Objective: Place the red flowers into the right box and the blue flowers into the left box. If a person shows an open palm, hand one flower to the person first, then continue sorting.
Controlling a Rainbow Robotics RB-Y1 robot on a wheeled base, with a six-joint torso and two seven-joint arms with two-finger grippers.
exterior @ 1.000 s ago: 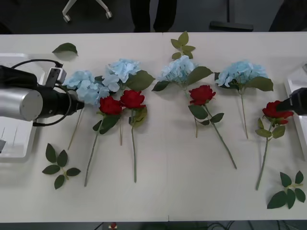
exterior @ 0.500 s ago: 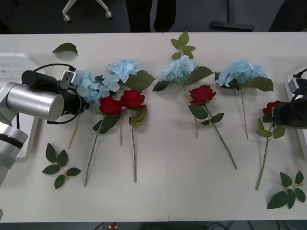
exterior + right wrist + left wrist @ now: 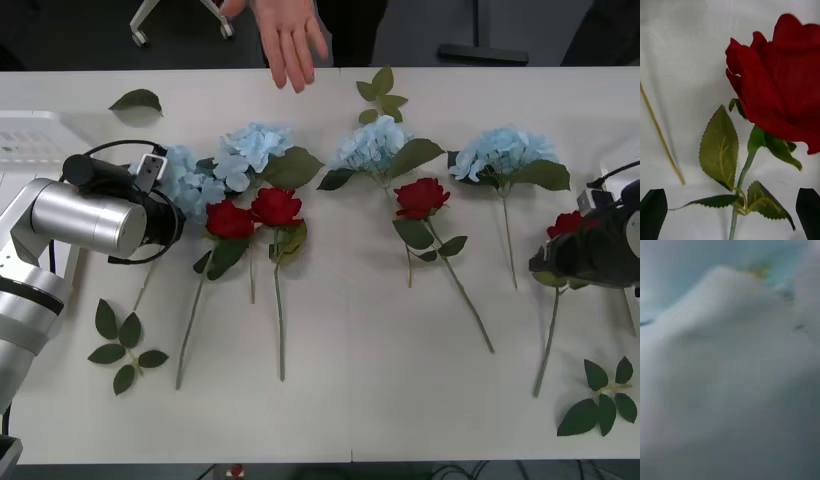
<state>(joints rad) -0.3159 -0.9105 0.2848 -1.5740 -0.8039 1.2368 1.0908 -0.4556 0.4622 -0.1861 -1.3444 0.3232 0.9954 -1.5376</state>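
Observation:
Several red flowers lie on the white table: a pair [image 3: 252, 213], one in the middle [image 3: 421, 196] and one at the right [image 3: 566, 224]. My right gripper [image 3: 556, 262] hovers over that right rose. In the right wrist view its black fingers [image 3: 653, 210] stand open on either side of the rose's stem [image 3: 741, 176], below the bloom [image 3: 786, 93]. Several blue flowers [image 3: 370, 143] lie in a row behind. My left gripper [image 3: 172, 205] is pressed into the leftmost blue flower [image 3: 190, 180], whose pale blue petals [image 3: 730, 352] are a close blur in the left wrist view. A person's open hand [image 3: 290, 40] reaches over the table's far edge. The left box [image 3: 30, 140] is at the left, the right box [image 3: 625, 160] at the right edge.
Loose green leaf sprigs lie at the front left [image 3: 125, 350], front right [image 3: 600, 400], back left [image 3: 136, 100] and back middle [image 3: 380, 92]. Chair legs and a dark floor show beyond the table.
A person's open hand has come in over the far edge. My right gripper moved left and down over the right rose. My left arm pushed further into the leftmost blue flower.

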